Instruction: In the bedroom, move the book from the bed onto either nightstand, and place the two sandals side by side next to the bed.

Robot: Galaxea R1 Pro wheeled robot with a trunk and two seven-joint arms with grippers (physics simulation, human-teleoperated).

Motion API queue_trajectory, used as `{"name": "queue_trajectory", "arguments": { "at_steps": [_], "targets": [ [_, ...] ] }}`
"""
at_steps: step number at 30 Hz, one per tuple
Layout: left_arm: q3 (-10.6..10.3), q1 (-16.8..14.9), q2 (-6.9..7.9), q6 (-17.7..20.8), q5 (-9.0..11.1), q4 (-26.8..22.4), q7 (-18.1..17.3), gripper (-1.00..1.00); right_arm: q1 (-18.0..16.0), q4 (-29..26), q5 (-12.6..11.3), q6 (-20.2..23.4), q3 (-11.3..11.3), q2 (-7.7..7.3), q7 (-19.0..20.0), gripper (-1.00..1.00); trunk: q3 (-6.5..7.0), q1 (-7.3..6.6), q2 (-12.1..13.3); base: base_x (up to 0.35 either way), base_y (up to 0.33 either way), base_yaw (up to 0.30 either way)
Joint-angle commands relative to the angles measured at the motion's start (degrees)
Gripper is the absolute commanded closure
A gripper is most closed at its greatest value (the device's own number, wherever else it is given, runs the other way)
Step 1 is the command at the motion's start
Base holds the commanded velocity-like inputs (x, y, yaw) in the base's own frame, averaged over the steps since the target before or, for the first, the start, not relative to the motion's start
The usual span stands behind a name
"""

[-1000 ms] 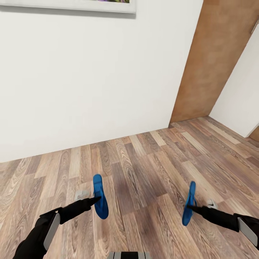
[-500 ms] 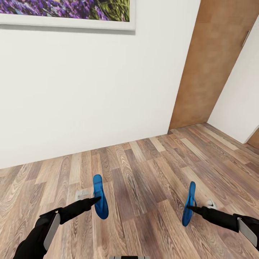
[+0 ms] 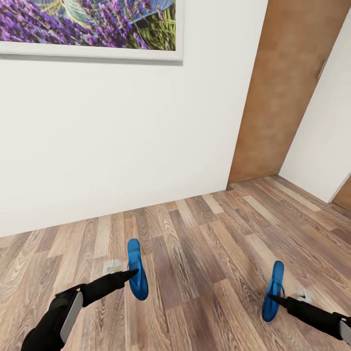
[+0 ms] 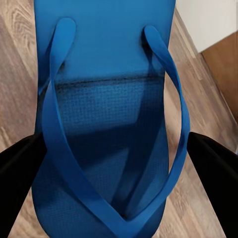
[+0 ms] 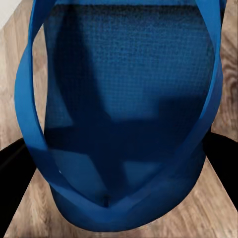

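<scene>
Sandals, two bright blue flip-flops, are held above a wood-plank floor (image 3: pixel 204 234), one by each arm. The left sandal (image 3: pixel 137 269) is gripped by the left end effector (image 3: pixel 130 274), whose black fingers are clenched on its edge; it hangs with its strapped side facing the camera, long axis running away from the robot. The right sandal (image 3: pixel 273 291) is gripped the same way by the right end effector (image 3: pixel 274 298), and it is seen at a slant. The two sandals are well apart, at either side of the head view.

In the left wrist view, the strapped face of the sandal (image 4: pixel 106 129) is seen between two black fingers (image 4: pixel 213 173). In the right wrist view, the other sandal (image 5: pixel 126 124) and its straps are seen close up, with black fingers (image 5: pixel 12 163) at its sides.

Ahead, a white wall (image 3: pixel 122 136) is seen, carrying a white-framed picture (image 3: pixel 92 27) of purple flowers. A brown door (image 3: pixel 287 87) stands at the right.
</scene>
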Motion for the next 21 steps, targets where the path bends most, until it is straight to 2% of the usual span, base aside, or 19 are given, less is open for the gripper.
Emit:
{"name": "queue_trajectory", "arguments": {
  "at_steps": [1, 2, 3, 5, 7, 8, 9, 11, 12, 13, 14, 16, 18, 21],
  "targets": [
    [0.1, 0.0, 0.00, 0.4, 0.3, 0.0, -0.1, 1.00, -0.1, -1.8, -0.4, 1.2, 0.5, -0.04, -0.5, 1.00, 0.18, -0.03, 0.0, 0.000, 0.000, 0.000],
    [0.1, 0.0, 0.00, 0.4, 0.3, 0.0, -0.1, 1.00, -0.2, -3.9, -0.3, 1.6, 0.5, -0.04, -2.2, 1.00, 0.40, -0.06, 0.0, 0.000, 0.000, 0.000],
    [0.0, 0.0, 0.00, 0.4, 0.3, 0.0, -0.1, 1.00, -0.3, -6.2, -0.2, 1.8, 0.5, -0.03, -5.7, 1.00, 0.62, -0.09, 0.0, 0.000, 0.000, 0.000],
    [0.0, 0.0, 0.00, 0.4, 0.3, 0.0, -0.1, 1.00, -0.3, -10.3, -0.1, 2.1, 0.5, -0.04, -15.7, 1.00, 1.06, -0.14, 0.1, 0.000, 0.000, 0.000],
    [0.0, 0.0, 0.00, 0.4, 0.3, 0.0, -0.1, 1.00, -0.3, -12.5, -0.1, 2.3, 0.6, -0.04, -21.7, 1.00, 1.50, -0.19, 0.1, 0.000, 0.000, 0.000],
    [0.0, 0.0, 0.00, 0.4, 0.3, 0.0, -0.1, 1.00, -0.3, -13.5, -0.1, 2.4, 0.6, -0.04, -23.7, 1.00, 1.73, -0.21, 0.1, 0.000, 0.000, 0.000],
    [0.0, 0.1, 0.00, 0.4, 0.3, 0.0, -0.1, 1.00, -0.3, -14.5, -0.1, 2.4, 0.6, -0.05, -24.1, 1.00, 1.95, -0.24, 0.1, 0.000, 0.000, 0.000],
    [0.0, 0.0, 0.00, 0.4, 0.3, 0.0, -0.1, 1.00, -0.3, -15.9, -0.1, 3.1, 0.6, -0.05, -19.6, 1.00, 2.39, -0.29, 0.1, 0.000, 0.000, 0.000],
    [0.0, 0.0, 0.00, 0.4, 0.3, 0.0, -0.1, 1.00, -0.4, -16.2, -0.1, 4.3, 0.6, -0.05, -15.7, 1.00, 2.61, -0.32, 0.1, 0.000, 0.000, 0.000],
    [0.0, 0.0, 0.00, 0.4, 0.3, 0.0, -0.1, 1.00, -0.4, -16.5, -0.1, 6.0, 0.6, -0.05, -11.1, 1.00, 2.83, -0.34, 0.2, 0.000, 0.000, 0.000],
    [0.0, 0.0, 0.00, 0.4, 0.3, 0.0, -0.1, 1.00, -0.4, -16.9, 0.0, 8.7, 0.7, -0.05, -3.4, 1.00, 3.06, -0.37, 0.2, 0.000, 0.000, 0.000],
    [0.0, 0.1, 0.00, 0.4, 0.3, 0.1, -0.1, 1.00, -0.4, -17.1, 0.0, 10.8, 0.9, -0.04, 4.9, 1.00, 3.50, -0.42, 0.2, 0.000, 0.000, 0.000],
    [0.0, 0.1, 0.00, 0.4, 0.3, 0.8, -0.1, 1.00, -0.4, -16.9, 0.0, 11.6, 1.1, 0.00, 9.3, 1.00, 3.94, -0.47, 0.2, 0.000, 0.000, 0.000],
    [0.0, 0.1, 0.02, 0.4, 0.2, 2.7, 0.0, 1.00, -0.3, -16.7, 0.0, 11.4, 1.3, 0.03, 13.2, 1.00, 4.61, -0.55, 0.3, 0.000, 0.000, 0.000]
  ]
}}
